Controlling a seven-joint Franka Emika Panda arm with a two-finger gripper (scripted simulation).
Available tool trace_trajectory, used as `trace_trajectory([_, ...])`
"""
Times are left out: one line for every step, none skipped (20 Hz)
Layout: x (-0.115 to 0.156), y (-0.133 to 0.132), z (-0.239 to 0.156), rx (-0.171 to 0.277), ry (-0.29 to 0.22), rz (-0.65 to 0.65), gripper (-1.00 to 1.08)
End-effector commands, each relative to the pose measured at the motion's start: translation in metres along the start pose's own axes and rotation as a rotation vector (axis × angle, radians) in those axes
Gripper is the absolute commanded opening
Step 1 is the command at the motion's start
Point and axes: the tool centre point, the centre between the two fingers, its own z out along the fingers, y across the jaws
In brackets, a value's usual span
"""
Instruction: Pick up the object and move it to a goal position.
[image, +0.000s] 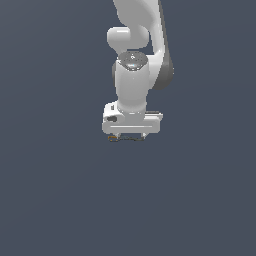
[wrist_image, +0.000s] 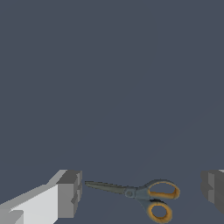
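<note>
In the wrist view the hand (wrist_image: 142, 192) is seen spread open; the scissors (wrist_image: 135, 194) are found flat on the desk (wrist_image: 109, 78) between its fingers (wrist_image: 69, 194), untouched, long axis running finger to finger; beyond, only bare desk is seen.

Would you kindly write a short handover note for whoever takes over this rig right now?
Gripper: open, fingers spread wide, holding nothing.
Scissors: closed, grey blades with orange handles, lying flat on the grey surface between the two fingers, with gaps on both sides. In the exterior view they show only as a thin dark line just under the gripper.
Done: the gripper is low and straddles the scissors.
Left: close on the scissors, lift, carry to the goal. No goal marker shows in either view.
</note>
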Motion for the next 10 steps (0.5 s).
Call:
trace_trajectory([0.0000,0.0000,0.0000,0.000,0.000,0.000,1.00])
trace_trajectory([0.0001,-0.0001,0.0001,0.000,0.000,0.000,1.00])
trace_trajectory([0.0002,0.0000,-0.0003,0.002,0.001,0.000,1.00])
trace_trajectory([0.0004,0.0000,-0.0007,0.004,0.003,0.001,1.00])
trace_trajectory([0.0008,0.0000,-0.0012,0.007,0.005,0.001,1.00])
trace_trajectory([0.0012,0.0000,-0.0019,0.011,0.008,0.002,1.00])
trace_trajectory([0.0017,0.0000,-0.0027,0.015,0.011,0.003,1.00])
trace_trajectory([0.0021,0.0000,-0.0034,0.018,0.014,0.004,1.00])
trace_trajectory([0.0024,-0.0001,-0.0039,0.021,0.016,0.005,1.00])
trace_trajectory([0.0026,-0.0001,-0.0042,0.022,0.017,0.006,1.00])
